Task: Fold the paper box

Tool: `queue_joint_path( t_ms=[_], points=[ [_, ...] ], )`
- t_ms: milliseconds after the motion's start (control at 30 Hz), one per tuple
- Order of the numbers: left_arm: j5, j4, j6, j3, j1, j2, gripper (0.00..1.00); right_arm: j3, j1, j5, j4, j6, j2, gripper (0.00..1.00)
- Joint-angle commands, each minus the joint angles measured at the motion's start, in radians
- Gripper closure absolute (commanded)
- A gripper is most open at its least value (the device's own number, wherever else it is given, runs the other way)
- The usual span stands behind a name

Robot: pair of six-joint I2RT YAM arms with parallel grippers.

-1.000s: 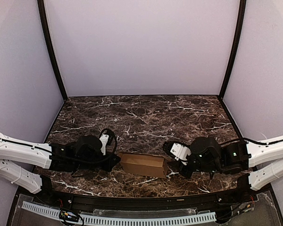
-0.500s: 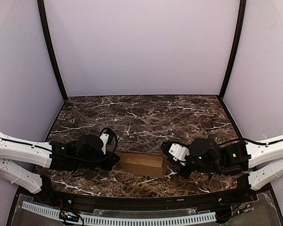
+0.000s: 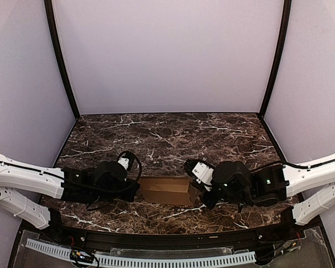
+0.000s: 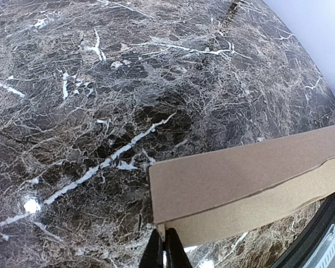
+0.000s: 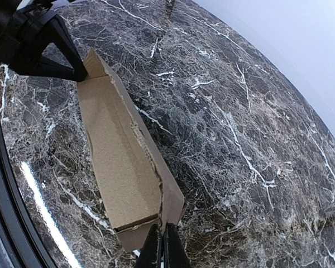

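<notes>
The paper box (image 3: 166, 191) is a small plain brown cardboard box, open-topped, held between my two arms near the front of the marble table (image 3: 167, 139). My left gripper (image 3: 135, 190) is shut on a thin edge at the box's left end; the left wrist view shows its fingertips (image 4: 165, 251) pinching a cardboard tab under the box (image 4: 251, 178). My right gripper (image 3: 200, 194) is shut on the right end; the right wrist view shows its fingertips (image 5: 162, 248) clamped on the end flap of the box (image 5: 123, 167). The left gripper (image 5: 78, 70) shows at the far end.
The table's front rail (image 3: 167, 239) runs just in front of the box. Lavender walls (image 3: 167, 56) enclose the back and sides. Both arms (image 3: 28, 181) lie low over the table's front strip.
The right gripper has moved left and a little back, pushing in on the box's right end. The box has straightened and shifted slightly back. The left gripper has hardly moved.
</notes>
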Motion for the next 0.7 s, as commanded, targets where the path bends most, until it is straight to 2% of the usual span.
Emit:
queue_joint_path(
  t_ms=[0,667],
  points=[
    [0.017,-0.031,-0.008,0.025,-0.034,0.032,0.98,0.053,0.016,-0.027,0.054,0.095,0.049,1.0],
    [-0.02,-0.03,-0.009,0.049,-0.081,0.065,0.99,0.09,0.016,-0.032,0.133,0.359,0.132,1.0]
  ],
)
